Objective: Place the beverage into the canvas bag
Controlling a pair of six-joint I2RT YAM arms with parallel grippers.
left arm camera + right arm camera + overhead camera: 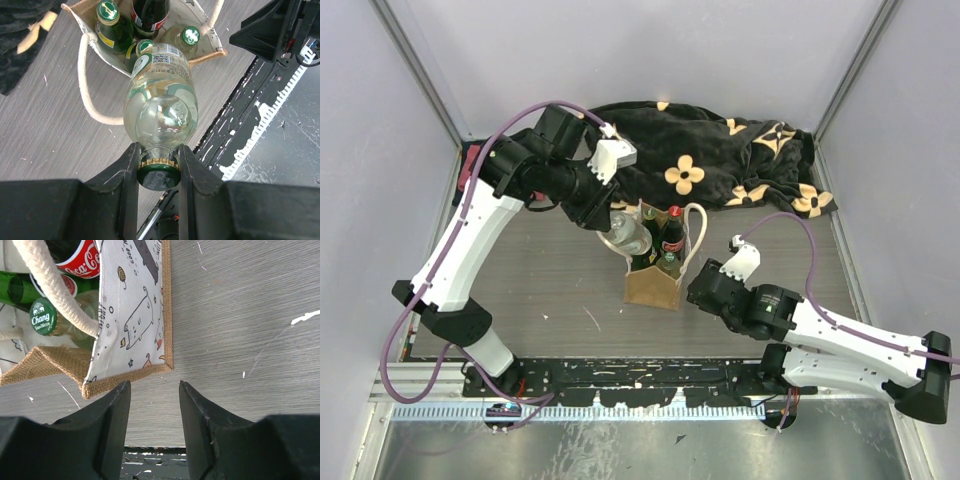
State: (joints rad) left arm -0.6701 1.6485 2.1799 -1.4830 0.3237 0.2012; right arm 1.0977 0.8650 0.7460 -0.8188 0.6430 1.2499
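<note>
Over the mouth of the canvas bag (653, 287), the left gripper (159, 159) is clamped on the capped neck of the beverage (161, 95) — a clear bottle, base aimed at the green bottles (107, 20) and cola bottle (149, 17) standing inside. The right gripper (155, 390) sits low beside the bag's printed corner — jaws apart, nothing between them.

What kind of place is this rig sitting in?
Probably a lab test cell, not a home or shop: plain pale panels in metal framing enclose the table, a black mounting rail runs along its near edge, and the canvas bag and flowered blanket look like staged props.
</note>
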